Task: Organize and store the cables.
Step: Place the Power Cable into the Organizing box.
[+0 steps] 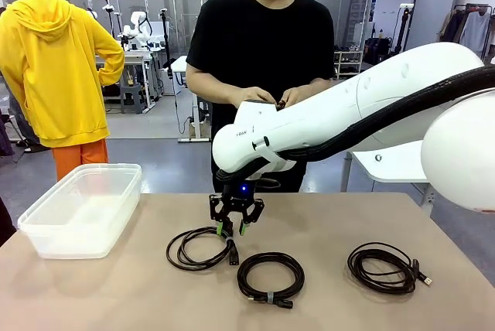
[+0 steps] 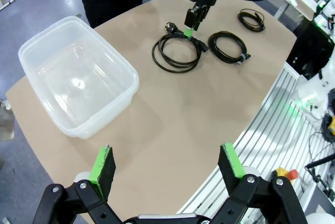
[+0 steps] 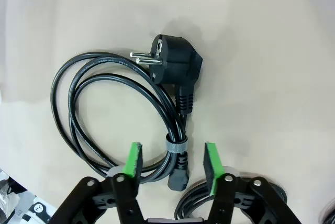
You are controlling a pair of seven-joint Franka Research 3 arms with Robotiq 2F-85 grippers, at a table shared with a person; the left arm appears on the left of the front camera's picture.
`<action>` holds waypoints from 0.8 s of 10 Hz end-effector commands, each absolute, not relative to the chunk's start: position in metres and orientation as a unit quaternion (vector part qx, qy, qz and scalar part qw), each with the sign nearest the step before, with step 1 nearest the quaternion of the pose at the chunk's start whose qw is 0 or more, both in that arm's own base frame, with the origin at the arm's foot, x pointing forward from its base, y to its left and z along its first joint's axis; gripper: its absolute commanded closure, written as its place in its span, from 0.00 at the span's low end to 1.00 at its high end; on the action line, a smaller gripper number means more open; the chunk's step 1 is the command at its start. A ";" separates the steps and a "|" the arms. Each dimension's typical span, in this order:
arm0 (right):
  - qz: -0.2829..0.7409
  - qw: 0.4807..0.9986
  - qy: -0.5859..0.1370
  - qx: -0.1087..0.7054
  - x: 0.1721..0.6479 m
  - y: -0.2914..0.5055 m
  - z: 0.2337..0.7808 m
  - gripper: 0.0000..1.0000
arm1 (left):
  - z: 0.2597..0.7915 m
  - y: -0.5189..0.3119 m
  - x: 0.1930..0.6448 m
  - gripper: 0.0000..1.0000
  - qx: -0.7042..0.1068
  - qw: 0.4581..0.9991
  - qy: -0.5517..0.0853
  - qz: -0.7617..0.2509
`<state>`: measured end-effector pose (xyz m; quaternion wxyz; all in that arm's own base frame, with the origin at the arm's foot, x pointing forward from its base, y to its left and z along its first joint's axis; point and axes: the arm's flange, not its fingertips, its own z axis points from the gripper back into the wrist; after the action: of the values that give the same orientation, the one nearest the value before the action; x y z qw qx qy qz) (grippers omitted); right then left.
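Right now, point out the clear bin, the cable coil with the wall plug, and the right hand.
clear bin (image 1: 71, 243), front view, on its near wall.
cable coil with the wall plug (image 3: 175, 63), right wrist view, on the plug's body.
right hand (image 1: 233, 228), front view, midway between its green fingertips.

Three black cables (image 3: 179, 124), coiled flat, side by side.
The left coil (image 1: 233, 254) has a round two-pin plug (image 3: 175, 64) and grey tie; the middle coil (image 1: 269, 298) is grey-tied; the right coil (image 1: 387, 288) lies apart.
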<state>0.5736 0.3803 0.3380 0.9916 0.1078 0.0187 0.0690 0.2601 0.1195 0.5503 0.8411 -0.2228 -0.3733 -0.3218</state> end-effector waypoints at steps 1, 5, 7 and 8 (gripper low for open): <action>0.067 0.993 0.005 0.101 0.559 0.368 0.350 0.00 | 0.551 0.120 0.260 0.00 -0.225 0.837 -0.375 -0.327; 0.147 0.984 -0.029 0.101 0.555 0.287 0.417 0.00 | 0.583 0.056 0.272 0.00 -0.237 0.827 -0.373 -0.347; 0.192 0.970 -0.060 0.135 0.540 0.224 0.451 0.00 | 0.600 0.004 0.283 0.00 -0.258 0.826 -0.360 -0.349; 0.223 0.960 -0.083 0.145 0.531 0.194 0.461 0.00 | 0.607 -0.019 0.289 0.00 -0.279 0.826 -0.358 -0.335</action>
<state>0.5553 0.2238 0.4661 0.9720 0.1238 -0.0696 0.1870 0.2715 -0.0095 0.6001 0.8210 -0.2658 -0.3561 -0.3584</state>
